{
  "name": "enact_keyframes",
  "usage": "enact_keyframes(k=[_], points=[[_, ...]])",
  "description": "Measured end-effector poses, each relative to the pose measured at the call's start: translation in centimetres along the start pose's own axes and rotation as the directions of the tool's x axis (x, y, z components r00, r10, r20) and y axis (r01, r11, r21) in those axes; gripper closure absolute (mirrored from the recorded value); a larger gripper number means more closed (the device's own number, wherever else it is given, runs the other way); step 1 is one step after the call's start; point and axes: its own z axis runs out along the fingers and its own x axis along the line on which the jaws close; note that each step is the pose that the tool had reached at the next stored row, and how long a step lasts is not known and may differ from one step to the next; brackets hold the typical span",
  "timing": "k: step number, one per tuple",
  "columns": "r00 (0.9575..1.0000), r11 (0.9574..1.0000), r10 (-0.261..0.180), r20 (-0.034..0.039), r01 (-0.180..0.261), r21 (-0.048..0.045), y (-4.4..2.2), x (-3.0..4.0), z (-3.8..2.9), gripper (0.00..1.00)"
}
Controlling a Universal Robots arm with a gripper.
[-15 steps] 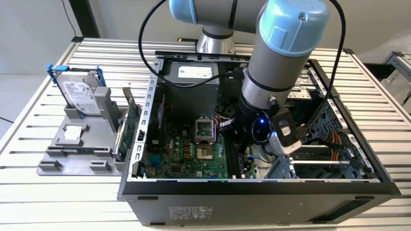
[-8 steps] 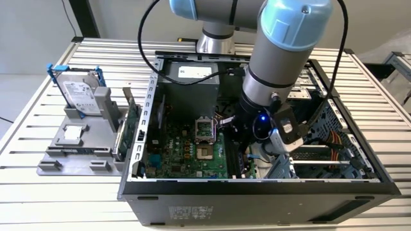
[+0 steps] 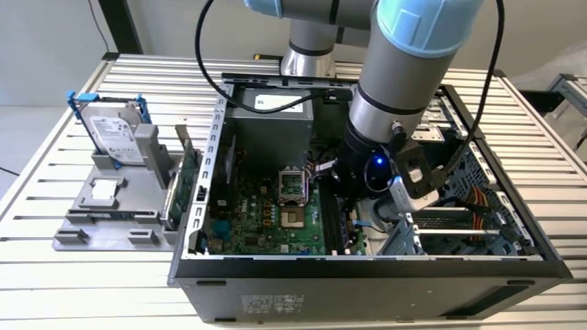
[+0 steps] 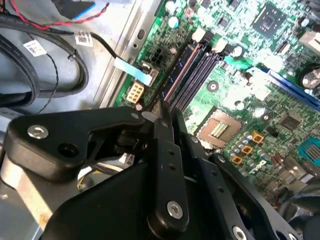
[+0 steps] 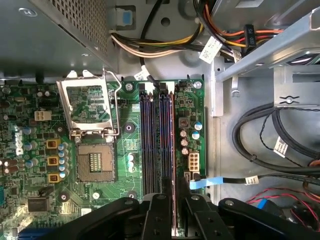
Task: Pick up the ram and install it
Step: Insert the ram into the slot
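My gripper [image 3: 354,206] is down inside the open computer case [image 3: 367,265], over the motherboard's memory slots [image 5: 155,135]. In both wrist views its black fingers [image 5: 159,215] are shut on the ram [image 5: 173,150], a thin stick seen edge-on. The ram lies along the outermost slot, the one nearest the board's edge and the white connector [image 5: 193,161]. In the second wrist view the ram [image 4: 181,70] runs away from the gripper [image 4: 167,112] in line with that slot. Whether it is pushed fully home I cannot tell. The other memory slots hold nothing.
The open CPU socket [image 5: 95,160] sits beside the slots. Black cables [image 5: 280,150] and a drive cage [image 3: 458,234] crowd the gripper's other side. Outside the case, a grey stand [image 3: 110,206] holds a hard drive [image 3: 115,134], and a green card [image 3: 188,172] stands beside it.
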Motion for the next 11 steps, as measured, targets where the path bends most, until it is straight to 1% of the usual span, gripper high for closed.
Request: enact_keyframes(k=[11], points=[[1.0,1.0,0.0,-0.0001,0.0,0.0001,-0.03,-0.01,-0.01,1.0]])
